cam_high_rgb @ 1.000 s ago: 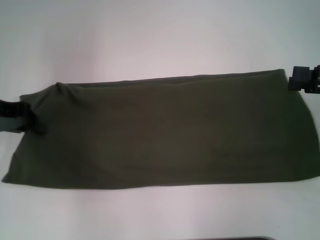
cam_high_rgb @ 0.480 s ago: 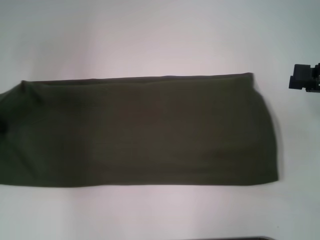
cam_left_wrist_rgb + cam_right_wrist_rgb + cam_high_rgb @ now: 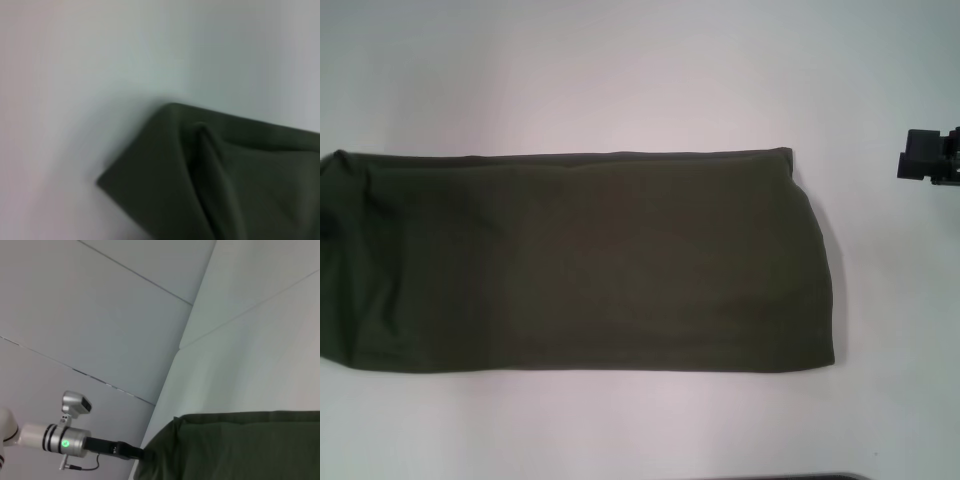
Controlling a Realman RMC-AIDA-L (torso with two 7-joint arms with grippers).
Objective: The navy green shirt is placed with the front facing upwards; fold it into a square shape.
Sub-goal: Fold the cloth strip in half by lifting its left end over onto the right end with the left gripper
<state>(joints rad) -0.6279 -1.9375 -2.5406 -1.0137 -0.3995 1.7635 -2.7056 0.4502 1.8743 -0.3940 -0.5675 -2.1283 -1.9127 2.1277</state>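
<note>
Dark olive-green cotton shirt (image 3: 580,262) found folded into a long horizontal band on the plain white surface (image 3: 620,70), spanning from the 9 o'clock edge of the head view to roughly 3 o'clock, with its left end running out of frame. Upper edge straight; right end slightly rounded at the lower corner.

Right pincer (image 3: 927,160) noted at 3 o'clock, well apart from the cloth and holding nothing; spread of its fingers not determinable from this angle. Left pincer (image 3: 131,452) visible only from the right wrist camera, at the far end of the band, meeting the cloth edge there (grip likely, closure itself not resolved). Left wrist camera confirms a raised, pinched ridge (image 3: 202,132) at that corner of the fabric.

Judged step in hand: shortening the band into a square. Recommended practice:
- Flatten the puckered left corner before folding, otherwise the crease carries through.
- Take the end by both corners, lift just clear of the surface, and carry it across evenly.
- Align top and bottom edges before release; check that layers underneath have not slid.
- Keep the lift low to avoid dragging the whole band sideways.

Markings: none legible. No chest lettering, neck label or brand mark visible on the exposed face (presumably folded inside).
</note>
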